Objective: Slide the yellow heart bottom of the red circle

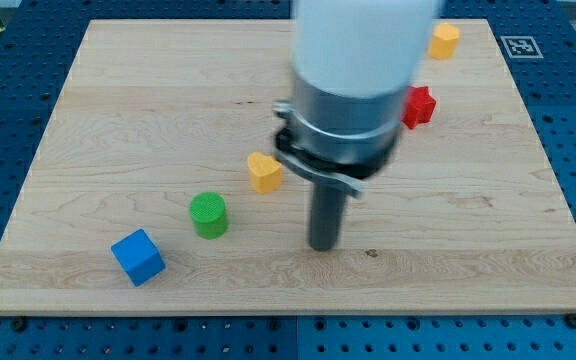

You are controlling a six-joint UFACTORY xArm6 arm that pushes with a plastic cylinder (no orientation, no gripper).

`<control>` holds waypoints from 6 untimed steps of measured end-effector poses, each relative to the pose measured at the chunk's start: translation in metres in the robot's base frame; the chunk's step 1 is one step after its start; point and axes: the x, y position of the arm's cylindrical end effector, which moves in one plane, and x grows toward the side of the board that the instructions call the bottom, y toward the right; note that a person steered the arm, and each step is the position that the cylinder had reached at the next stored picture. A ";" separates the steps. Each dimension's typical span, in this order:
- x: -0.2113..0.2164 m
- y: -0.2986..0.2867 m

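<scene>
The yellow heart [264, 172] lies near the middle of the wooden board [98, 120]. My tip [323, 245] rests on the board to the heart's lower right, apart from it. A red block [421, 105] shows at the arm's right edge, partly hidden by the arm; its shape is not clear. No red circle can be made out; the wide arm body [358, 70] covers the board's upper middle.
A green cylinder [208, 215] stands to the lower left of the heart. A blue cube [138, 257] sits near the board's bottom left. A second yellow block [445, 40] lies at the top right. A marker tag [520, 46] is on the top right corner.
</scene>
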 end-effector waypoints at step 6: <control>-0.065 0.048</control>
